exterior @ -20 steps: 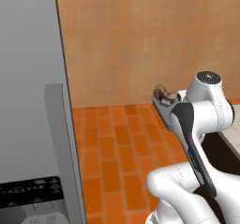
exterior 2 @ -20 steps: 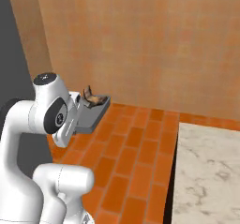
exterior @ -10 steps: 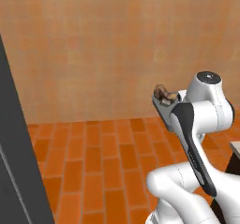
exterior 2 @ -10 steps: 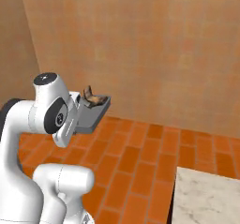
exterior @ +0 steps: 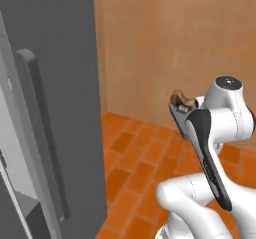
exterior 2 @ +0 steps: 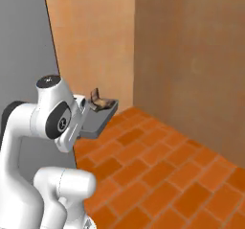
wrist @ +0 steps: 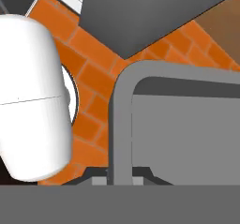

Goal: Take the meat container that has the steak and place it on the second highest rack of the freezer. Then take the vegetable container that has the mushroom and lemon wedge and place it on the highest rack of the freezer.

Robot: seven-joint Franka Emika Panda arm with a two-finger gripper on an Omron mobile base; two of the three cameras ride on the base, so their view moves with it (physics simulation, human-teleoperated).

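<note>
My gripper (wrist: 121, 178) is shut on the rim of the grey meat container (wrist: 123, 120) and holds it level in front of the arm. That container (exterior 2: 99, 119) carries the small brown steak (exterior 2: 98, 101) near its far end. From the left, the container (exterior: 179, 114) and steak (exterior: 183, 102) sit just left of the white wrist. The tall grey freezer (exterior: 60, 63) stands at the left with its long vertical handle (exterior: 42, 138) facing me. Its racks are out of view, as is the vegetable container with the mushroom and lemon wedge.
Orange brick floor (exterior 2: 158, 175) spreads out below the arm. Wood-panelled walls (exterior 2: 191, 55) meet in a corner ahead. The freezer's grey side (exterior 2: 24, 41) stands close on the arm's left.
The whole picture has swung: the base has turned, bringing the grey freezer into the left side. The meat container stays in the shut gripper, held the same way.
</note>
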